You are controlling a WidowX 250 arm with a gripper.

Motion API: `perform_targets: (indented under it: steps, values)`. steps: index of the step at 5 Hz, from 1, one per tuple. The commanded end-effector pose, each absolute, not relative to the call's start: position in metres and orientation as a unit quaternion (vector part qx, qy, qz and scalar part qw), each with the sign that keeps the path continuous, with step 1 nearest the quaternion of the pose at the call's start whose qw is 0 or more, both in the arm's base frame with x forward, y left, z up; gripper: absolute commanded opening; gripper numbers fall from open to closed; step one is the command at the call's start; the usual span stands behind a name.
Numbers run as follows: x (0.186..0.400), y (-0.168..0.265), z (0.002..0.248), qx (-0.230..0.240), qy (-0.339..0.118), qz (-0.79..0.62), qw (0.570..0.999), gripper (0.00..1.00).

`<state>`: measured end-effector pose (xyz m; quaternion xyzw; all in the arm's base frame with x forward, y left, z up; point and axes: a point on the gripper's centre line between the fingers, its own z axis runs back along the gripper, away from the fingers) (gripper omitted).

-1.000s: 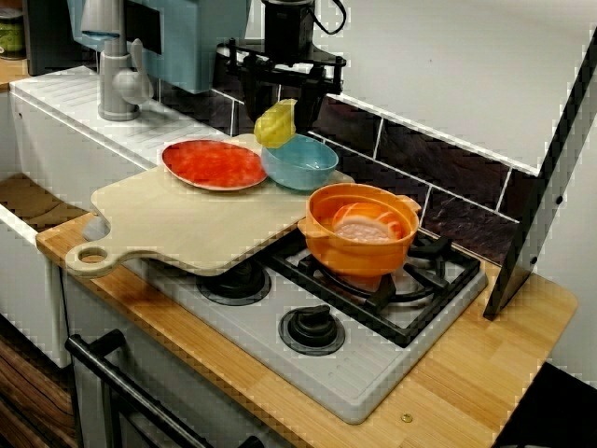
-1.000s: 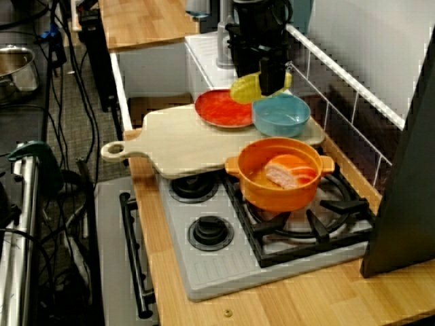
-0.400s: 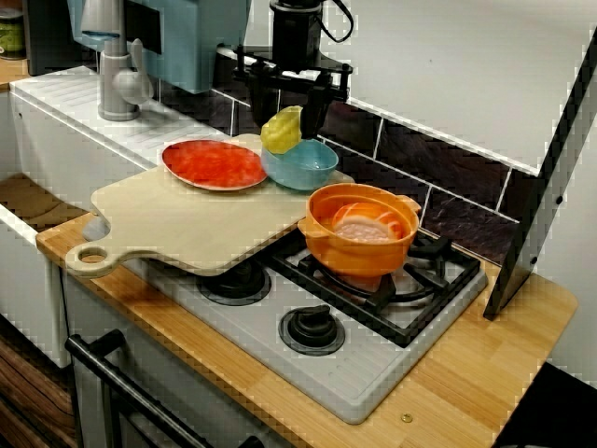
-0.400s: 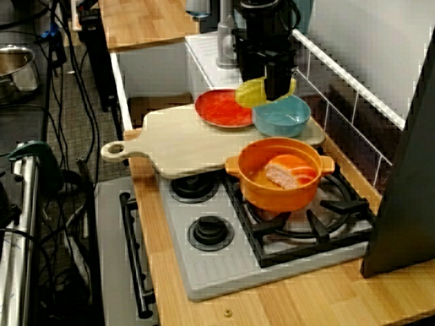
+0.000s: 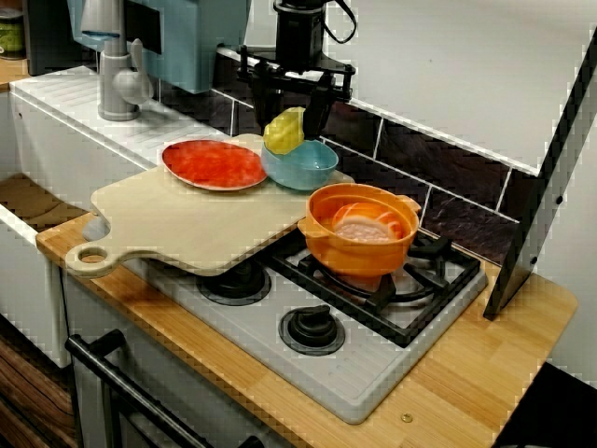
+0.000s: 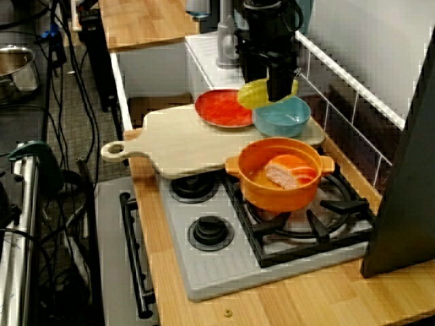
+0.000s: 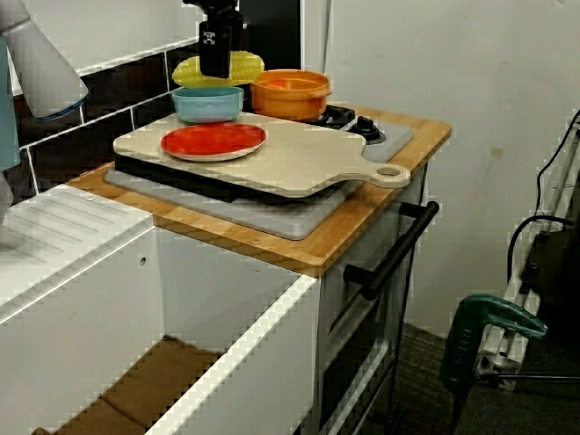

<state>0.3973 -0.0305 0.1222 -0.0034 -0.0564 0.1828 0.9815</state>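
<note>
Counts: one yellow plastic corn cob (image 5: 284, 132), one light blue bowl (image 5: 306, 166), one red round plate (image 5: 214, 163), one orange two-handled pot (image 5: 362, 241), one pale wooden cutting board (image 5: 187, 224) with a ring handle.

Black gripper (image 5: 295, 116): fingers closed on the corn cob, holding it clear of any surface. In the front view the cob hangs over the left rim of the light blue bowl, just above it; I cannot tell whether it touches the rim. The view from the sink end shows the cob lying crosswise behind one dark finger, above the bowl.

Plate and bowl sit side by side at the far end of the board, plate on the left. The board lies across the left part of the grey stove top (image 5: 373, 373). The pot stands on the right-hand grate, just beside the board's right edge, with a pink-and-orange food piece (image 6: 285, 173) inside.

Against one second ago: gripper and cob have shifted right and slightly lower, from left of the bowl to over its rim. Plate, bowl, pot and board are unmoved
</note>
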Motion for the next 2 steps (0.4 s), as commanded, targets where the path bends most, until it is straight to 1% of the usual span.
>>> perform_targets:
  steps: [1, 2]
  values:
    - [0.3904, -0.0341, 0.135, -0.004, -0.082, 0.175, 0.981, 0.0]
    - [0.388, -0.0363, 0.1314, -0.001, -0.081, 0.172, 0.982, 0.0]
